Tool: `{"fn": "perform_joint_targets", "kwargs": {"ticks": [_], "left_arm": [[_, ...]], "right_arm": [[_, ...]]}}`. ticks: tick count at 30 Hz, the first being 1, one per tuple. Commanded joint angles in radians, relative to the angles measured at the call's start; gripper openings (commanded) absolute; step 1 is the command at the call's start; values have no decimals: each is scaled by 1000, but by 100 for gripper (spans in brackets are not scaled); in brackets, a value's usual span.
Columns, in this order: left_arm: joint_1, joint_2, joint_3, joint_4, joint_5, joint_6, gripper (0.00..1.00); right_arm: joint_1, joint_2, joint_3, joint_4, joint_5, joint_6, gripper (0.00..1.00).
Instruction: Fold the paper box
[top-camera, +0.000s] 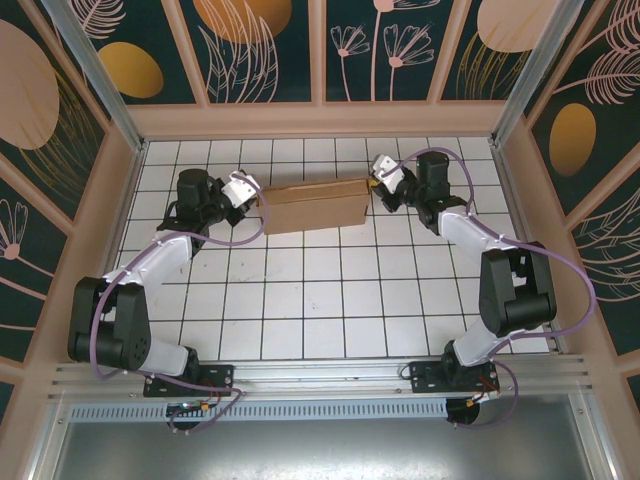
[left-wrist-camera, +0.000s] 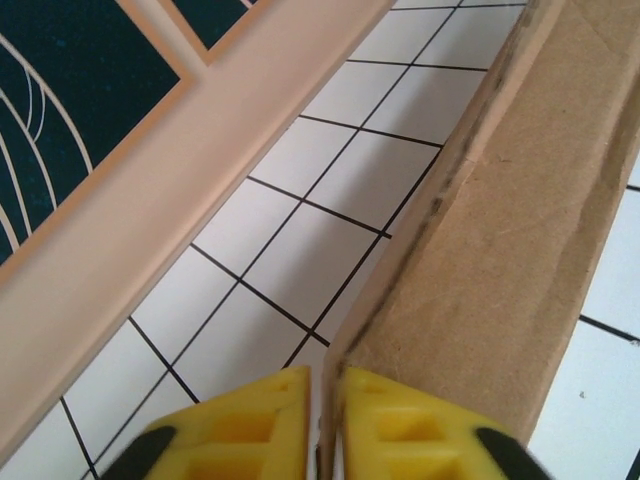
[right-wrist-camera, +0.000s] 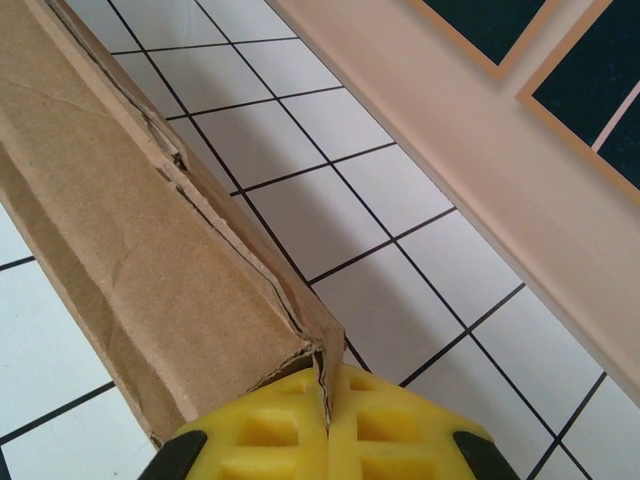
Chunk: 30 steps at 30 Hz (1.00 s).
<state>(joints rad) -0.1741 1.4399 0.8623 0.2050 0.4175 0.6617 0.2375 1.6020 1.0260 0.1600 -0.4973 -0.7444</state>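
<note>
My two white arms with black joints reach forward from the near edge of the white tiled table (top-camera: 300, 290). Their elbows bend outward and their wrists turn inward, so they face each other across the far part of the surface. Between them lies the plain brown cardboard paper box (top-camera: 313, 205), a long, low rectangular form set crosswise near the table's far edge. Its top panel looks lighter than its front side. My left tool (top-camera: 252, 196) meets the box's left end, and my right tool (top-camera: 378, 188) meets its right end.

In the left wrist view, my left tool's yellow plastic pads (left-wrist-camera: 260, 430), moulded with hollow cells, are drawn nearly together. They are still slightly open around a thin upright cardboard edge that rises between them. The matte, fibrous board slopes away to the right, with a rough, darker cut edge.

In the right wrist view, my right tool's yellow pads (right-wrist-camera: 390, 430) are pressed together, pinching the box's corner. The layered cardboard edges there are frayed and slightly split, and the panel shows faint wrinkles.

Black grid lines divide the glossy tiles. A smooth peach-coloured frame (right-wrist-camera: 480, 140) with dark teal panels borders the table.
</note>
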Motion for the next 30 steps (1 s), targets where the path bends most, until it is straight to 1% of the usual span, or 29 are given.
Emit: {"fn": "perform_joint_targets", "kwargs": {"ticks": [1, 4, 5, 7, 11, 14, 15, 17, 19, 21, 23, 24, 26, 27, 29, 30], "left_arm": [[14, -25, 7, 8, 13, -21, 20], [18, -27, 13, 7, 22, -27, 21], [18, -25, 16, 3, 26, -27, 19], [18, -22, 22, -5, 31, -24, 15], [18, -11, 40, -21, 47, -19, 0], [18, 1, 56, -40, 70, -13, 0], [18, 5, 59, -42, 75, -13, 0], [18, 7, 58, -44, 79, -9, 0], [18, 7, 55, -44, 78, -2, 0], [18, 7, 54, -42, 76, -1, 0], [18, 9, 53, -41, 74, -2, 0], [18, 12, 56, -42, 75, -3, 0], [18, 15, 63, -46, 75, -7, 0], [18, 16, 64, -47, 75, -7, 0], [19, 17, 61, -46, 73, -8, 0], [19, 18, 59, -43, 73, -11, 0]], "right_arm": [[-8, 10, 26, -19, 11, 20, 0], [-10, 13, 31, -21, 5, 25, 0], [-10, 13, 32, -22, 5, 25, 0], [-10, 16, 37, -26, 2, 27, 0], [-10, 17, 37, -33, 1, 26, 0], [-7, 15, 43, -50, -17, 26, 0], [-5, 13, 47, -54, -16, 25, 2], [-1, 8, 49, -61, -10, 17, 14], [-1, 2, 53, -68, -10, 8, 17], [-1, -3, 61, -74, -12, 8, 17], [-1, -4, 72, -85, -17, 8, 16], [-1, -2, 78, -89, -17, 7, 14], [-1, 4, 90, -100, -14, 5, 7], [-1, 5, 92, -105, -12, 5, 5], [0, 4, 89, -105, -12, 7, 4], [-1, 2, 88, -106, -16, 7, 1]]}}
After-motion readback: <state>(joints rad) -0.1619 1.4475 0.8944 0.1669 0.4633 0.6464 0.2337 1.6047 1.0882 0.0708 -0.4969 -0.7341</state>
